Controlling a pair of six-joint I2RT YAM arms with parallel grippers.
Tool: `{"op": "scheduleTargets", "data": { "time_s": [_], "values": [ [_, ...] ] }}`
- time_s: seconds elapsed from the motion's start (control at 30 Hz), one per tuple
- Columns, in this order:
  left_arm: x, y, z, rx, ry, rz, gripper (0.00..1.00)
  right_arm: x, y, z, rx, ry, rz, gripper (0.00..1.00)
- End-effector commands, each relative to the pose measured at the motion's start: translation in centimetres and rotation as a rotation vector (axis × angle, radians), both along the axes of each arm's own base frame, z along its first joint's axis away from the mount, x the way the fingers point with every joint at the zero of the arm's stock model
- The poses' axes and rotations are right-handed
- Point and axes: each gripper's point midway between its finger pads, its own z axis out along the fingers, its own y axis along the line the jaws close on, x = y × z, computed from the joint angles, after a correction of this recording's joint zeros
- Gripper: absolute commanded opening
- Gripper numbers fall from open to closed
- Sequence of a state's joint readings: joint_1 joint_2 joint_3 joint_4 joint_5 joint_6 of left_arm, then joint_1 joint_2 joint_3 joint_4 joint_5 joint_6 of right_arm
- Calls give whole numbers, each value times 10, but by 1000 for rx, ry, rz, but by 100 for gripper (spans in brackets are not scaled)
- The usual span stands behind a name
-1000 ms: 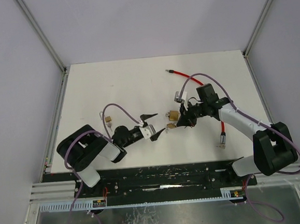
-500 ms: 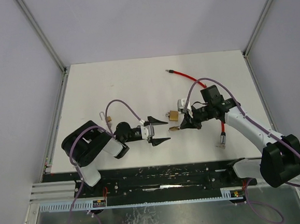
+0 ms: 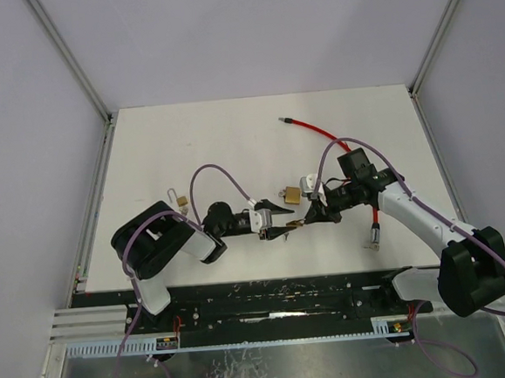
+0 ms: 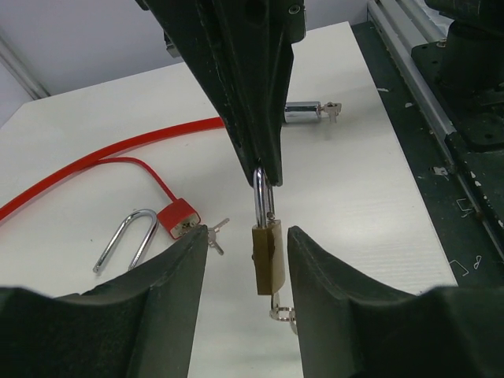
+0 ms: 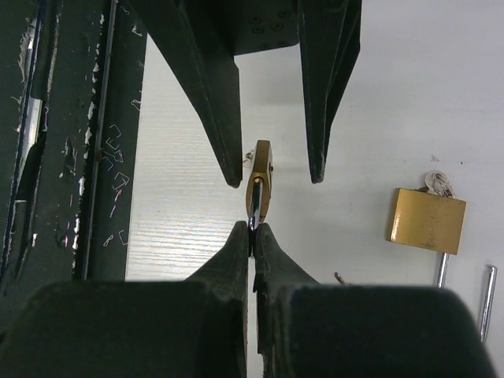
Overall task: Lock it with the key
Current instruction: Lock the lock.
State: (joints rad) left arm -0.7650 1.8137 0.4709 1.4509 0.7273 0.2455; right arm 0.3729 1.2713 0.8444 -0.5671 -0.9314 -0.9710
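Note:
A small brass padlock (image 4: 266,256) hangs in the air by its steel shackle, which my right gripper (image 5: 252,228) is shut on. A key on a ring (image 4: 282,313) sticks out of the lock's underside. My left gripper (image 4: 248,236) is open, with one finger on each side of the lock's body and a small gap on both sides. In the top view the two grippers meet nose to nose near the table's front middle, left gripper (image 3: 279,220) facing right gripper (image 3: 312,216), with the padlock (image 3: 297,223) between them.
A second brass padlock (image 5: 428,220) lies on the table just behind the held one. A red padlock with keys (image 4: 179,218), the second brass padlock's open steel shackle (image 4: 126,240), a red cable (image 3: 318,131) and a silver cylinder lock (image 4: 303,113) lie around. Another small lock (image 3: 182,200) lies at the left.
My left gripper has moved right to the hanging padlock and its jaws have narrowed around it. The right gripper has shifted slightly, still holding the shackle.

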Motion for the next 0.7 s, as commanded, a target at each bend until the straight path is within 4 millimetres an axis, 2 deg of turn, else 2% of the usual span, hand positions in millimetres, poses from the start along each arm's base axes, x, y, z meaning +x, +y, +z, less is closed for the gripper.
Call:
{"op": "scheduleTargets", "data": {
  "time_s": [0.0,0.27,0.67],
  "values": [
    [7,-7,-10,44,-4,21,43,-3,6,15,63,-62,53,0],
    [6,-11,-18,81,5,6,41,-5,6,17,69,-79,61,0],
    [1,-15,-19,95,27,-42,31,-5,4,14,61,-91,65,0]
  ]
}}
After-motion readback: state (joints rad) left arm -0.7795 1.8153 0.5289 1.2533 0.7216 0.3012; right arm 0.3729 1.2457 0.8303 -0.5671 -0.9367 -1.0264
